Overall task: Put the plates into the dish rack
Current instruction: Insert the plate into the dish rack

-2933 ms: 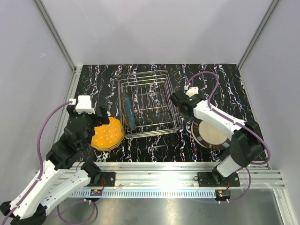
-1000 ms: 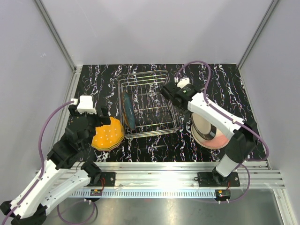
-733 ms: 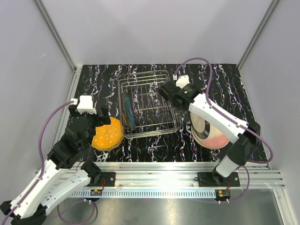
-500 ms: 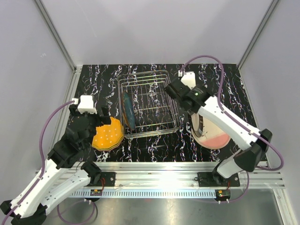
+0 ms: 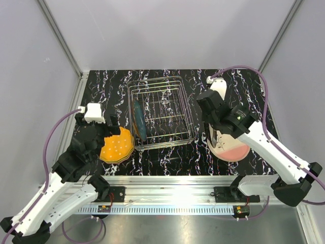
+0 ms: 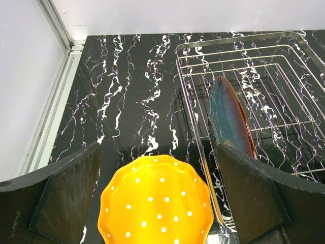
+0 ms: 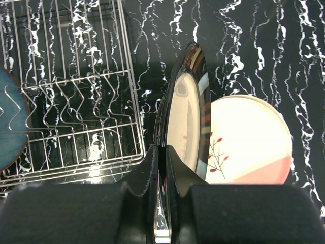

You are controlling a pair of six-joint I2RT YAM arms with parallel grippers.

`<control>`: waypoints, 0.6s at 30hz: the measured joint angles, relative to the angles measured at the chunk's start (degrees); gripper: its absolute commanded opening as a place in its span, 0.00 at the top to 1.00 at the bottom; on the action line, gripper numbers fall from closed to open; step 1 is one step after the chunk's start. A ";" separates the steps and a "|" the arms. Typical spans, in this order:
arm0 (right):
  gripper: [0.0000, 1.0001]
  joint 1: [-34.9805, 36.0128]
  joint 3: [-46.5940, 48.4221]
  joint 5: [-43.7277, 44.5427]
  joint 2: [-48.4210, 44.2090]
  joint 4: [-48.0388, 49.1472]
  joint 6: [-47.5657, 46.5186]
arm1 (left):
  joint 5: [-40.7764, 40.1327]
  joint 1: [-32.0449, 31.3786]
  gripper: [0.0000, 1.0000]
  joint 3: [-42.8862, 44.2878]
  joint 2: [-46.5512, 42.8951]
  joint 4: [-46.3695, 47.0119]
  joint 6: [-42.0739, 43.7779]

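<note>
My right gripper (image 5: 213, 130) is shut on the rim of a black plate with a cream centre (image 7: 186, 107). It holds the plate on edge just right of the dish rack (image 5: 161, 113), above a cream and pink plate (image 5: 232, 148) lying flat on the table. The right wrist view shows the fingers (image 7: 152, 162) pinching the rim. A blue plate (image 5: 139, 121) stands upright in the rack's left slots. My left gripper (image 6: 160, 198) is open and hovers over an orange dotted plate (image 6: 155, 203), which lies flat left of the rack (image 6: 244, 66).
The rack's middle and right slots (image 7: 76, 76) hold no plates. The black marbled table (image 5: 106, 86) is bounded by grey walls on three sides and an aluminium rail (image 5: 177, 193) at the near edge.
My right gripper lifted the black plate off the cream and pink plate and tipped it up on edge. The arm swung toward the rack, then back right. The left arm stayed still.
</note>
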 measured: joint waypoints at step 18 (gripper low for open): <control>1.00 0.00 2.62 -6.47 -3.17 7.06 -4.15 | -0.20 0.00 0.01 -0.87 0.98 0.44 0.00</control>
